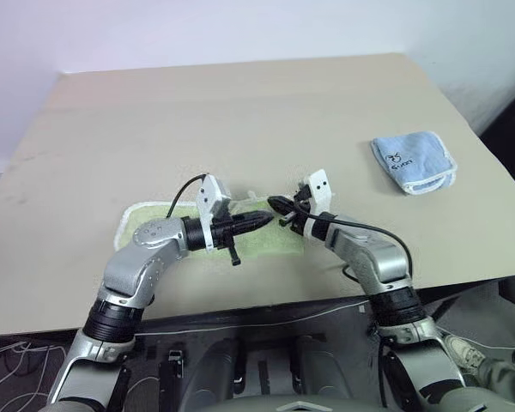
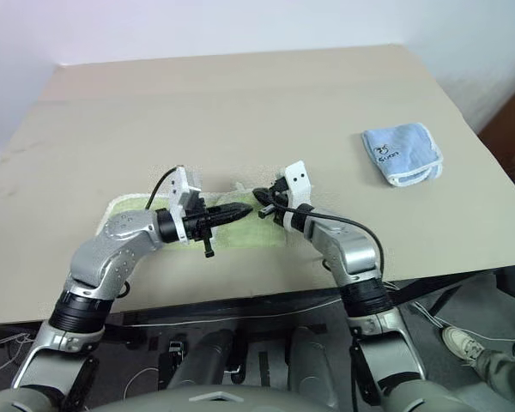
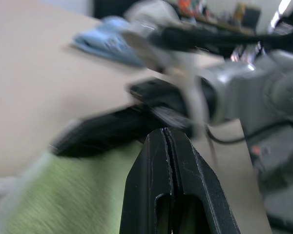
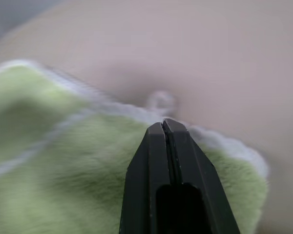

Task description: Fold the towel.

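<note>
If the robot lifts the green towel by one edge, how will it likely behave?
The towel looks like thick, fuzzy terry lying in soft folds on the table, so it would probably drape and sag, not hold shape. Its pile likely gives good grip, so slipping seems unlikely. It probably weighs little and would drag rather than slide if pushed.

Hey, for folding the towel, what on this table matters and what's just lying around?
Part of the job:
- towel, light green, near the table's front edge
- left gripper, shut, over the towel
- right gripper, shut, at the towel's far edge

Just lying about:
- blue cloth, folded, far right on the table
</note>
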Tool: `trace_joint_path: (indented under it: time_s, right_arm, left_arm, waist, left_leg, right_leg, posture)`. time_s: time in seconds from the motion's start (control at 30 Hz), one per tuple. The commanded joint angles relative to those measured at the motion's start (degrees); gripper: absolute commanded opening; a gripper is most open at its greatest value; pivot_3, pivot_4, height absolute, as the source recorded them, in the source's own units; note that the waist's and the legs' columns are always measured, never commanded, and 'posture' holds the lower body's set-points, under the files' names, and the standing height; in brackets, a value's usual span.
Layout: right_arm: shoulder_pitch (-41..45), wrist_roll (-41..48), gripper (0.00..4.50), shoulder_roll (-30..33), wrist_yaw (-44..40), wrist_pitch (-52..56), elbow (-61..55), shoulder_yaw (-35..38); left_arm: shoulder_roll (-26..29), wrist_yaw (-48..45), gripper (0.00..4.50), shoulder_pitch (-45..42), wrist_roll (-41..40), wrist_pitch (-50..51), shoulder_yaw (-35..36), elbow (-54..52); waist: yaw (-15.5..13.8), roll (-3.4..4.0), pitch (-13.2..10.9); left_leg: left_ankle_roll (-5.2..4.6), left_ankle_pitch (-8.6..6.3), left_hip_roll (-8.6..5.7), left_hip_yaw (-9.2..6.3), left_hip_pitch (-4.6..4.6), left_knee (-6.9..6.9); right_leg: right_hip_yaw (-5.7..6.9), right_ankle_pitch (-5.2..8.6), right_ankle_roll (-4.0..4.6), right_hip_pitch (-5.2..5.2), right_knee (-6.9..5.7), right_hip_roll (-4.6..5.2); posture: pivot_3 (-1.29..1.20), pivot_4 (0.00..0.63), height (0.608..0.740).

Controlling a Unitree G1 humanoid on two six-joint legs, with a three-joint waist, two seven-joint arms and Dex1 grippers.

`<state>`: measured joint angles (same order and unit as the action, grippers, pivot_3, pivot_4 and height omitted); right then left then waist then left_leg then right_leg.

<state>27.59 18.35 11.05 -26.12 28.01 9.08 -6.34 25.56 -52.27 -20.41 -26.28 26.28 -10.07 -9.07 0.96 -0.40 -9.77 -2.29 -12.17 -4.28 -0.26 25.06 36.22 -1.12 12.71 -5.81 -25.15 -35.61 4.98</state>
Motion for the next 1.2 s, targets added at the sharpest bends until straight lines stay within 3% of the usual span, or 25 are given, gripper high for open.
trace_joint_path:
  time_s: [0.03,0.23,0.47,0.67,0.77,0.87,1.0,1.2]
  right_arm:
    - [0.58,-4.21,0.00,-0.65,1.21,-5.84,3.33,-0.63]
    - [-1.02,-6.91,0.00,-2.02,-0.14,-9.34,5.35,-2.10]
    - [-2.64,-3.31,0.00,0.14,-9.48,-5.28,-1.76,-2.88]
    - [-1.14,-3.97,0.00,0.23,-10.46,-4.78,-2.14,-2.44]
    - [-0.09,-4.04,0.00,-0.20,-9.91,-5.09,-1.41,-1.67]
    - [0.15,-3.40,0.00,-0.12,-10.42,-5.01,-1.73,-1.04]
    - [-0.23,-1.17,0.00,0.20,-12.50,-3.68,-4.55,-0.54]
    - [1.75,-0.50,0.00,-0.90,-11.19,-3.88,-3.16,0.90]
  left_arm:
    - [1.65,-2.02,0.05,1.97,5.08,-5.16,-3.13,0.93]
    - [0.73,-1.98,0.05,4.93,10.35,-12.14,-4.64,9.31]
    - [-0.43,-4.31,0.05,5.40,6.89,-12.18,-1.63,10.17]
    - [2.45,-9.22,0.05,5.53,-4.45,-2.88,4.69,3.53]
    - [6.33,-11.05,0.05,4.97,-12.83,5.95,8.88,-1.72]
    - [9.75,-11.94,0.05,4.85,-16.19,9.69,11.51,-4.14]
    - [10.08,-10.77,0.05,3.84,-13.28,7.66,11.22,-2.60]
    - [3.96,-5.74,0.05,1.07,0.13,-2.27,3.18,6.38]
  waist:
    - [-0.02,0.01,0.01]
    - [0.04,0.00,0.01]
    - [-0.02,0.01,0.01]
    - [0.12,0.00,0.01]
    - [0.17,0.01,0.00]
    - [0.17,0.01,0.00]
    - [-0.06,0.01,0.00]
    - [-0.16,0.01,0.00]
  left_leg:
    - [0.02,0.00,0.00,0.00,-0.01,-0.01]
    - [0.07,-0.06,0.01,-0.01,-0.84,-0.12]
    - [0.06,-0.06,0.04,-0.05,-0.96,-0.12]
    - [0.07,-0.06,0.05,-0.05,-0.89,-0.14]
    - [0.07,-0.06,0.06,-0.05,-0.77,-0.13]
    - [0.07,-0.06,0.06,-0.05,-0.77,-0.14]
    - [0.07,-0.06,0.06,-0.05,-0.77,-0.14]
    - [0.07,-0.06,0.05,-0.05,-0.79,-0.17]
  right_leg:
    - [0.00,0.00,0.00,0.00,0.00,0.00]
    - [0.00,0.13,0.22,0.75,0.14,0.02]
    - [0.00,0.13,0.21,0.76,0.13,0.03]
    - [-0.01,0.13,0.21,0.74,0.11,0.02]
    - [-0.01,0.13,0.21,0.69,0.09,0.02]
    - [-0.01,0.13,0.22,0.68,0.11,0.02]
    - [0.01,0.13,0.22,0.66,0.17,0.02]
    - [0.01,0.13,0.22,0.69,0.24,0.02]
  posture:
    - [0.00,0.150,0.740]
    - [0.00,0.150,0.740]
    - [0.00,0.150,0.740]
    - [0.00,0.150,0.740]
    - [0.00,0.150,0.740]
    - [0.00,0.150,0.740]
    - [0.00,0.150,0.740]
    - [0.00,0.150,0.740]
